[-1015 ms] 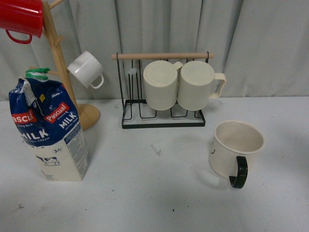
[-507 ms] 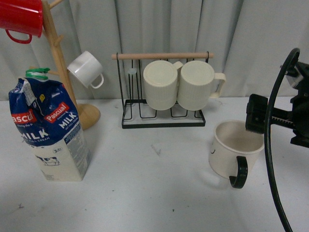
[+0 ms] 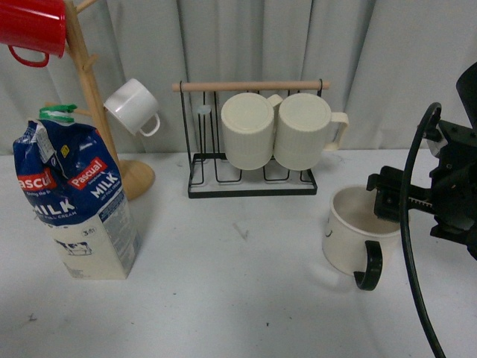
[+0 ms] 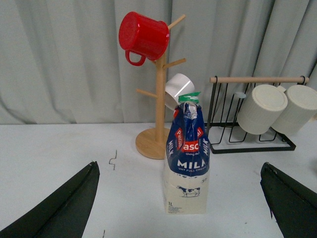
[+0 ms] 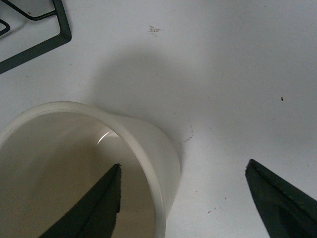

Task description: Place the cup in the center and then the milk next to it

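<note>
The cup [image 3: 356, 233], cream with a black loop handle [image 3: 369, 266], stands upright at the right of the white table. My right gripper [image 3: 388, 200] is open over its right rim. In the right wrist view one finger [image 5: 94, 208] is inside the cup [image 5: 151, 146], the other finger [image 5: 277, 198] is outside over the table, and the gripper [image 5: 184, 164] straddles the wall without touching. The milk [image 3: 74, 201] stands upright at the left. My left gripper [image 4: 179, 166] is open and faces the milk [image 4: 188, 144] from a distance. A small black corner mark [image 3: 241, 232] lies between milk and cup.
A wooden mug tree [image 3: 93, 97] holds a red mug [image 3: 33, 26] and a small white mug [image 3: 133, 107] behind the milk. A black wire rack [image 3: 250, 186] holds two ribbed cream mugs [image 3: 276, 130] at the back. My right arm's cable [image 3: 408, 246] hangs at the right.
My right arm came into the front view from the right and moved left and down to the cup's rim. Cup and milk have not moved.
</note>
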### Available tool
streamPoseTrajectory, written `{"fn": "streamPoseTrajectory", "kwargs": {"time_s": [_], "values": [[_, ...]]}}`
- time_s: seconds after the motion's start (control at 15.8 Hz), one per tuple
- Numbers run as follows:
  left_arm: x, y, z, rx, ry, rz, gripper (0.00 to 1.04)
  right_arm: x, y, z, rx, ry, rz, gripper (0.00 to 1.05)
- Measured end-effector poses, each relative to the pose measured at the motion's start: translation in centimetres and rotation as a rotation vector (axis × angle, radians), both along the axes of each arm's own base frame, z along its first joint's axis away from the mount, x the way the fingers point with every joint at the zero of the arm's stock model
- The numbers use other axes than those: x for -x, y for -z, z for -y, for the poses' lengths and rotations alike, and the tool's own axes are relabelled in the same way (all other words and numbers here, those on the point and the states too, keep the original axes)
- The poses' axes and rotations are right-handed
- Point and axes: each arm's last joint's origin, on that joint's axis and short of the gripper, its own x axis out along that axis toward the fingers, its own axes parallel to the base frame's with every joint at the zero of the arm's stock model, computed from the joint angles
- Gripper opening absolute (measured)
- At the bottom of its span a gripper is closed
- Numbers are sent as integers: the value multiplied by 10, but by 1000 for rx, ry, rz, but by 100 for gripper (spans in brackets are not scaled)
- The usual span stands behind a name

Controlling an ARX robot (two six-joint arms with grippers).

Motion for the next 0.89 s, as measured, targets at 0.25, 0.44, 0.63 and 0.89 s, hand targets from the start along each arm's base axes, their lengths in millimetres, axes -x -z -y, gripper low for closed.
{"fn": "streamPoseTrajectory", "kwargs": {"time_s": [0.25,0.44,0.63,0.89], "values": [[0,0,0,0,0,0,98,0,0,1,-1,1,-2,37],[0,0,0,0,0,0,98,0,-1,0,-7,-4,-10,17],[0,0,0,0,0,0,98,2,-5,0,-12,-6,-15,5],[0,0,0,0,0,0,98,6,-38,-18,-34,-86,41,3]]}}
